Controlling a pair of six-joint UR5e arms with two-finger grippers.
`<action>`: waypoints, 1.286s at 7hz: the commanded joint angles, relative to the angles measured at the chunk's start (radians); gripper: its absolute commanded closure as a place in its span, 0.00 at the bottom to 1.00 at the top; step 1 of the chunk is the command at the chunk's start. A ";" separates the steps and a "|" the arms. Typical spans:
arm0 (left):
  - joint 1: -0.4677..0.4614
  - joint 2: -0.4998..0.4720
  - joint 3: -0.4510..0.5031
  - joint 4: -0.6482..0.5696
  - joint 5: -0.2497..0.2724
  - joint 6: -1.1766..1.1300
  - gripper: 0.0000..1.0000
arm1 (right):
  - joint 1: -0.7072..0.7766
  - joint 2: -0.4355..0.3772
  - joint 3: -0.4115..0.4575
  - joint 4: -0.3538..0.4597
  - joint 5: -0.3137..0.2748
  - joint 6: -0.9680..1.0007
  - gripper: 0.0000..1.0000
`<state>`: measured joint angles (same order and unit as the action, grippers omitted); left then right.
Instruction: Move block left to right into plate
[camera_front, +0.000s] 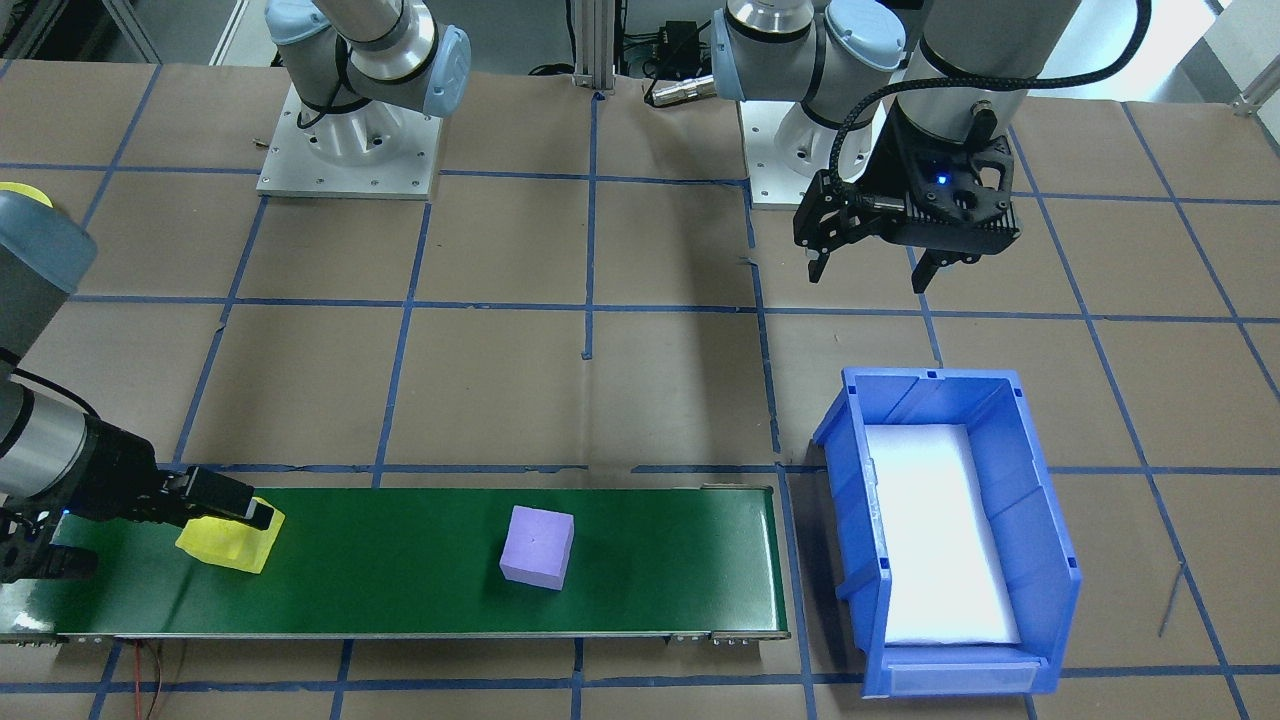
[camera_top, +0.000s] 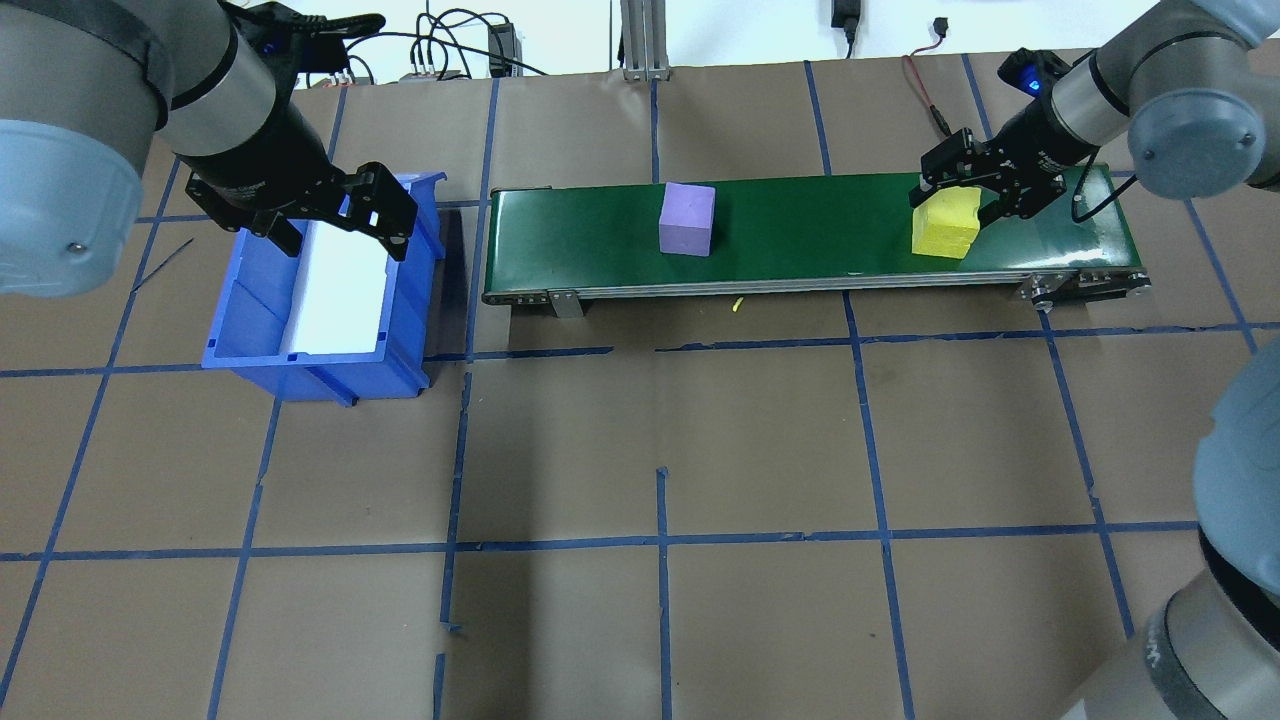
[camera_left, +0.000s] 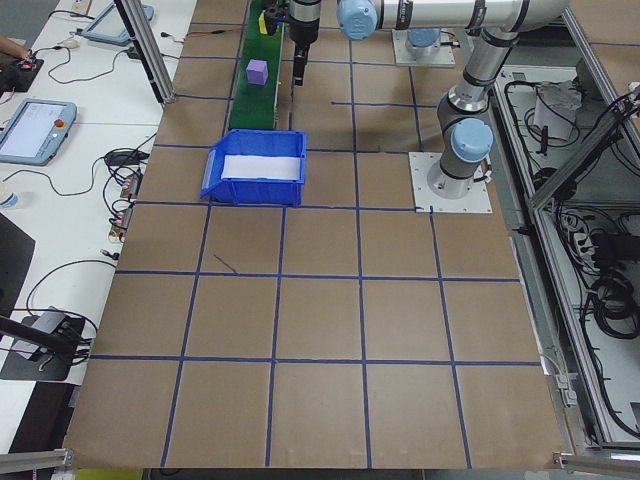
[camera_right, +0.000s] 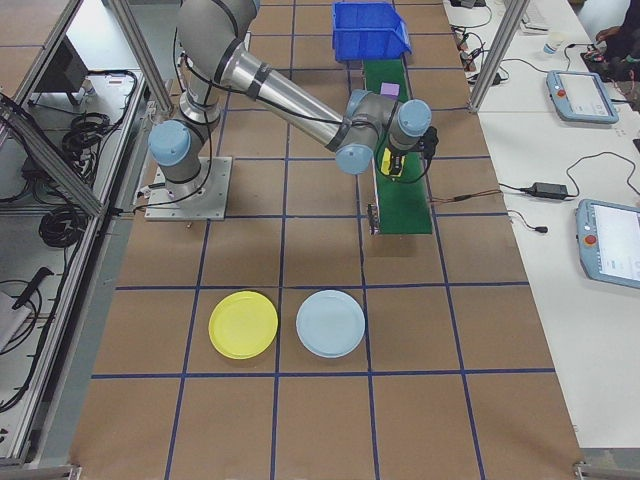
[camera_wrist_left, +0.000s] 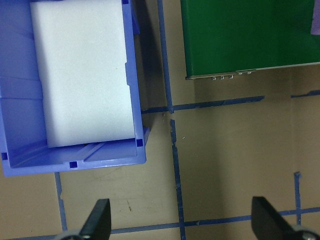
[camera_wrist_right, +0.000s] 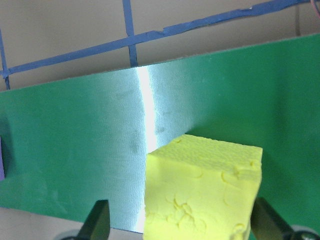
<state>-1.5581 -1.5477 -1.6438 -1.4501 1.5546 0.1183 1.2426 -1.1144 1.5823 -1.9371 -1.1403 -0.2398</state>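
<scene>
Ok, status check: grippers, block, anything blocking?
Right gripper open around yellow block on the belt. Left gripper open, empty, above the table near the bin. Yellow plate unobstructed. Purple block mid-belt, apart.

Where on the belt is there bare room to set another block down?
Free: the belt between the purple block and the yellow block, and the stretch from the purple block to the bin-side end. Crowded: the far end, where the right hand straddles the yellow block.
</scene>
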 joint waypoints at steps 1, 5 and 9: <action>0.021 -0.026 0.044 -0.111 0.001 0.015 0.00 | 0.000 0.001 0.005 -0.032 -0.059 0.004 0.19; 0.036 -0.020 0.121 -0.220 0.008 0.012 0.00 | -0.002 -0.022 -0.002 -0.022 -0.142 0.077 0.75; 0.039 -0.034 0.098 -0.210 0.007 0.009 0.00 | -0.176 -0.183 0.004 0.185 -0.297 -0.124 0.78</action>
<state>-1.5186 -1.5813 -1.5431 -1.6604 1.5626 0.1264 1.1583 -1.2458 1.5801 -1.8262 -1.4002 -0.2368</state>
